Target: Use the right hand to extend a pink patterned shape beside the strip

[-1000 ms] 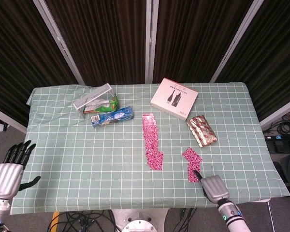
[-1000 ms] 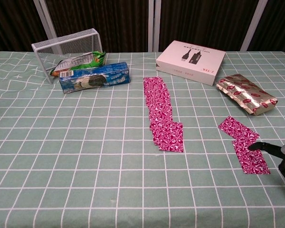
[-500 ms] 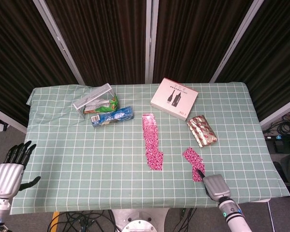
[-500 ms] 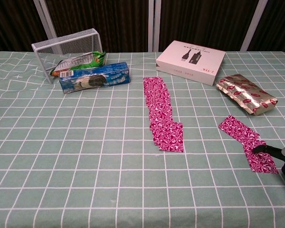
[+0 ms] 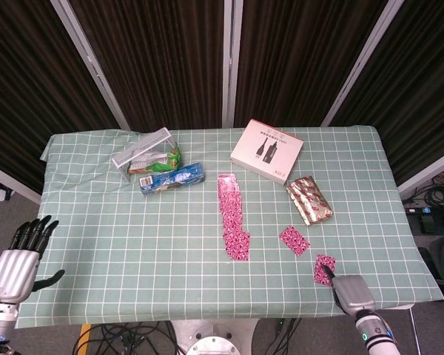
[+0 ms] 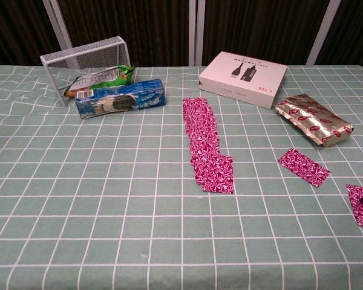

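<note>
Two pink pieces apart right of strip [image 5: 232, 214]; right hand [image 5: 351, 293] fingertip presses near piece [image 5: 323, 268]; left hand [image 5: 18, 255] open-fingered, idle.

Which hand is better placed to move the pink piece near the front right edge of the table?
The right hand: a fingertip already touches that pink piece. The left hand hangs off the table's near left corner, away from every pink piece.
</note>
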`<state>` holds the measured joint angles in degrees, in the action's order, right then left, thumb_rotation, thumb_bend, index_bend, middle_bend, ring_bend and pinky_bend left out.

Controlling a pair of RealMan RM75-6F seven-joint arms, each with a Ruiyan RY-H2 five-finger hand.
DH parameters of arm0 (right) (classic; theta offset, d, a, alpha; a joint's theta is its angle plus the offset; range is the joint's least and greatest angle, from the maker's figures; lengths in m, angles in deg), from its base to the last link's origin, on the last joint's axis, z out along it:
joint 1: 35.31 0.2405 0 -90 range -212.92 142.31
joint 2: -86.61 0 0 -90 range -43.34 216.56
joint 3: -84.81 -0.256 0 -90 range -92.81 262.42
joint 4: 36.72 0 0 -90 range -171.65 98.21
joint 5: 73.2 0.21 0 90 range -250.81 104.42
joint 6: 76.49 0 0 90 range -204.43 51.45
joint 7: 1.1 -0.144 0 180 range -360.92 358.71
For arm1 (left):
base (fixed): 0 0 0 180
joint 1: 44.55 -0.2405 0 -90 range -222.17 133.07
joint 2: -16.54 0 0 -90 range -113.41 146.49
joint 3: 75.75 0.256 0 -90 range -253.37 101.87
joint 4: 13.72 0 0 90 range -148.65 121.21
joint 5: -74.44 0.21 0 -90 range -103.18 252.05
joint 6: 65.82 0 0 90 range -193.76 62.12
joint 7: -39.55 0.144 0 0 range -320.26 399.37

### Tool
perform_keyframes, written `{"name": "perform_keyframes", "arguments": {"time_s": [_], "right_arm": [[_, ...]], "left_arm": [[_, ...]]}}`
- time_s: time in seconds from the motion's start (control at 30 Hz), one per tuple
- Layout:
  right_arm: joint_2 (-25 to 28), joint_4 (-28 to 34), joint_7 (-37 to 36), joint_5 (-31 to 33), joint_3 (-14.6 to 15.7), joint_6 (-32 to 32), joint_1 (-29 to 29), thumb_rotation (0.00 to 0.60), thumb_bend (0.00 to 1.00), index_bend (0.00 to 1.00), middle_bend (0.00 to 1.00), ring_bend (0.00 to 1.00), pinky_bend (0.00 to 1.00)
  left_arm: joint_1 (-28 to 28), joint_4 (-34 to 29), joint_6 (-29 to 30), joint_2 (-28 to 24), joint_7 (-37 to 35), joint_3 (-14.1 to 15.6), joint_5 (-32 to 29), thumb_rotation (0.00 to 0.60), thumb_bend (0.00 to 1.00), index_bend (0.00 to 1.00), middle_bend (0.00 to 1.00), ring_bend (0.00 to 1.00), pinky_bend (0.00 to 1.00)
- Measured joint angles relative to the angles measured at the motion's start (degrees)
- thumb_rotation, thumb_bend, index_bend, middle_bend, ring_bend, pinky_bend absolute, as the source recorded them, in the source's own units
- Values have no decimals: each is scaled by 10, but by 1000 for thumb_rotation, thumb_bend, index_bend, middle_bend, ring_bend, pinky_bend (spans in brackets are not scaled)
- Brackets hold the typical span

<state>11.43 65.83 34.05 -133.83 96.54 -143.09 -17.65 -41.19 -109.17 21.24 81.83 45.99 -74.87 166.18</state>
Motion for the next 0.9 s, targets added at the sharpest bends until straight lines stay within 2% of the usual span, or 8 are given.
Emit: {"name": "perform_keyframes", "arguments": {"time_s": [0.23, 0.33, 0.47, 0.5, 0.53, 0.57, 0.67, 0.9], "right_arm": [[10, 10, -61, -63, -14, -31, -13, 600, 977, 103, 801, 782, 749], [11, 10, -123, -126, -27, -74, -25, 600, 751, 145, 734, 711, 714], [6, -16, -198, -223, -51, -167, -44, 600, 299, 136, 330, 296, 514], [4, -34, -214, -252, -61, -199, -49, 600, 214, 90, 223, 164, 416], [3, -49, -222, -272, -68, -221, -53, 600, 167, 57, 162, 97, 339], [4, -63, -227, -289, -73, -239, -56, 600, 109, 13, 77, 19, 193], [7, -90, -225, -312, -86, -263, -63, 600, 57, 0, 0, 0, 5], [9, -79, -184, -240, -131, -235, -77, 600, 58, 0, 0, 0, 0]], "left_arm": [[0, -4, 5, -2, 1, -1, 3, 600, 146, 20, 0, 0, 70], [-1, -8, 8, -5, 1, -2, 4, 600, 146, 20, 0, 0, 71], [-4, -13, 11, -9, 2, -1, 4, 600, 146, 20, 0, 0, 70], [-4, -14, 12, -10, 2, -1, 4, 600, 146, 20, 0, 0, 70], [-4, -14, 12, -11, 2, -1, 4, 600, 146, 20, 0, 0, 71], [-5, -15, 13, -12, 1, -1, 4, 600, 146, 20, 0, 0, 71], [-6, -16, 17, -14, 1, -1, 6, 600, 146, 20, 0, 0, 71], [-9, -12, 24, -14, -3, -3, 7, 600, 146, 20, 0, 0, 71]]}}
